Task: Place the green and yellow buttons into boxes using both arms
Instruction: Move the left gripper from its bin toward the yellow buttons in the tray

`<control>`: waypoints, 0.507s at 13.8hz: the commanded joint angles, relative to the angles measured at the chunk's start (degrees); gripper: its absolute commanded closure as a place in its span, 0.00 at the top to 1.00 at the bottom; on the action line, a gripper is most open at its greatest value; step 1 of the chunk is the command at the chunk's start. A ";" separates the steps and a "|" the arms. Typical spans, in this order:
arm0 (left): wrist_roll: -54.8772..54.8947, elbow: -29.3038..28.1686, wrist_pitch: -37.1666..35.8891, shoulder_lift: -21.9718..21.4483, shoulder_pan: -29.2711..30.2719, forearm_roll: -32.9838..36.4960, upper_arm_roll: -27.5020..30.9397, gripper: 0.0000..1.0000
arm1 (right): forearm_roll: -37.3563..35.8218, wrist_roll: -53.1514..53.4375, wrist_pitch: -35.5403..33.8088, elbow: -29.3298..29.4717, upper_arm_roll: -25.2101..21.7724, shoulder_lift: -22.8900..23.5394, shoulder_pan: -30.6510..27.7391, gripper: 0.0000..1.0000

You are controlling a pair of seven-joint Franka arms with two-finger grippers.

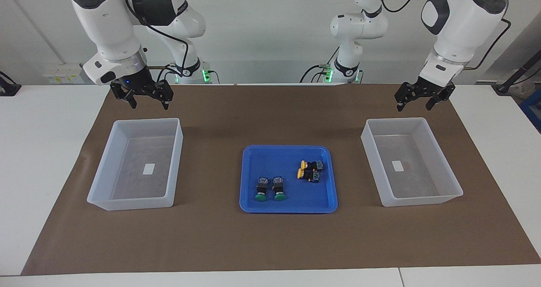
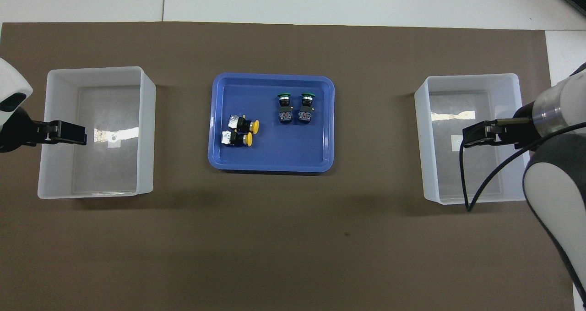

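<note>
Two green buttons [image 1: 269,189] [image 2: 295,106] lie side by side in a blue tray [image 1: 287,149] [image 2: 274,77], caps pointing away from the robots. Two yellow buttons [image 1: 308,170] [image 2: 241,132] lie in the same tray, toward the left arm's end. One translucent box [image 1: 397,121] [image 2: 96,70] stands at the left arm's end and the other box [image 1: 146,121] [image 2: 471,77] at the right arm's end; each holds only a white label. My left gripper [image 1: 415,105] [image 2: 82,134] hangs open and empty over its box. My right gripper [image 1: 150,104] [image 2: 466,137] hangs open and empty over the other.
A brown mat [image 1: 270,244] covers the middle of the white table and carries the tray and both boxes. The tray stands midway between the boxes. A black cable [image 2: 462,178] loops down from the right arm over its box.
</note>
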 commanded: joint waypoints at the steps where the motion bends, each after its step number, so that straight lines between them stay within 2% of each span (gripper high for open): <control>1: 2.87 -2.02 1.54 -1.54 0.42 0.63 -0.02 1.00 | 1.61 -1.68 0.81 -1.23 -0.10 -1.10 -0.56 1.00; 7: 3.15 -1.77 1.63 -1.45 0.51 0.81 -0.02 1.00 | 1.61 -1.68 0.81 -1.23 -0.10 -1.10 -0.56 1.00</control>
